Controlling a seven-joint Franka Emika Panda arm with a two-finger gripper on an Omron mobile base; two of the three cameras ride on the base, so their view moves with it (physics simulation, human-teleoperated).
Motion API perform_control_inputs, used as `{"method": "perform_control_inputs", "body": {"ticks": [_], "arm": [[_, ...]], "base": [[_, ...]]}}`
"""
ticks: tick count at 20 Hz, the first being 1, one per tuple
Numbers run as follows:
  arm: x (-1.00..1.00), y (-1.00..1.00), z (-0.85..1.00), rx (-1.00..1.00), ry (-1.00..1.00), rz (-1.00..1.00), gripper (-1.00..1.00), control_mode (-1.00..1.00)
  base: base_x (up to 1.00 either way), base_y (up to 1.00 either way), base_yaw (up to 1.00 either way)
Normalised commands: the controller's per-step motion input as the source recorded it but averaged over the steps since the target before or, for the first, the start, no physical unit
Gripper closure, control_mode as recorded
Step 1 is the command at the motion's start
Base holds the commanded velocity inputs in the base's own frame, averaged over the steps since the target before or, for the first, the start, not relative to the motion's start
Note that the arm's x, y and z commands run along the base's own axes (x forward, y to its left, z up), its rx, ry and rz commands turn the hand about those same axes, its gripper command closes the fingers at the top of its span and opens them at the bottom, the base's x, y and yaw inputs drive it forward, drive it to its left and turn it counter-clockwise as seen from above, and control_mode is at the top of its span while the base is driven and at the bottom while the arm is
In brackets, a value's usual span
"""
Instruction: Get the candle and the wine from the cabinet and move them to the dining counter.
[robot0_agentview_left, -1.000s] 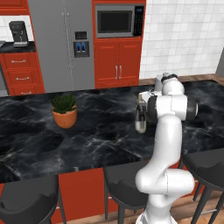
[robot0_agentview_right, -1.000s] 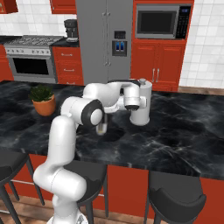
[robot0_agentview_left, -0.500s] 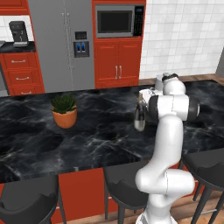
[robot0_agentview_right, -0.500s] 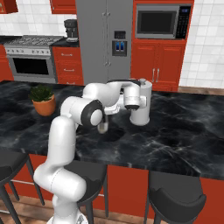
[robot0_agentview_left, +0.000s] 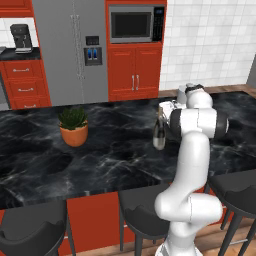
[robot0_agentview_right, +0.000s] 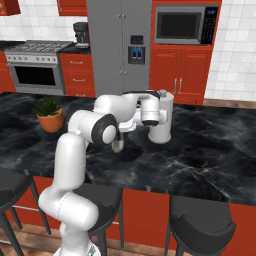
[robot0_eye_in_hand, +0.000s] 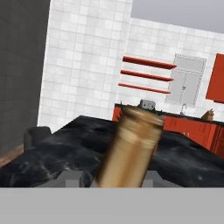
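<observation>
Gold foil fills the hand view: the wine (robot0_eye_in_hand: 131, 146) rises between the fingers, its neck leaning slightly off the gripper's line. From the left base view the bottle stands upright on the dining counter (robot0_agentview_left: 100, 160), base apparently touching the slab. The gripper (robot0_agentview_left: 167, 111) is part-closed on its neck, so release looks due.

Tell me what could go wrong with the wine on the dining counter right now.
1. The gripper is shut on the wine high at its foil neck, so the bottle may tip on release.
2. The neck looks tilted in the hand view, so the bottle may not stand flat on the dining counter.
</observation>
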Motion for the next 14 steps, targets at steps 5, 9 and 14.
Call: {"method": "perform_control_inputs", "body": {"ticks": [5, 9, 14], "arm": [[0.00, 0.12, -0.39, 0.00, 0.02, 0.00, 1.00, -1.00], [0.00, 0.11, -0.52, 0.00, 0.01, 0.00, 1.00, -1.00], [0.00, 0.06, -0.47, 0.00, 0.00, 0.00, 1.00, -1.00]], "base": [[0.00, 0.00, 0.00], [0.00, 0.00, 0.00], [0.00, 0.00, 0.00]]}}
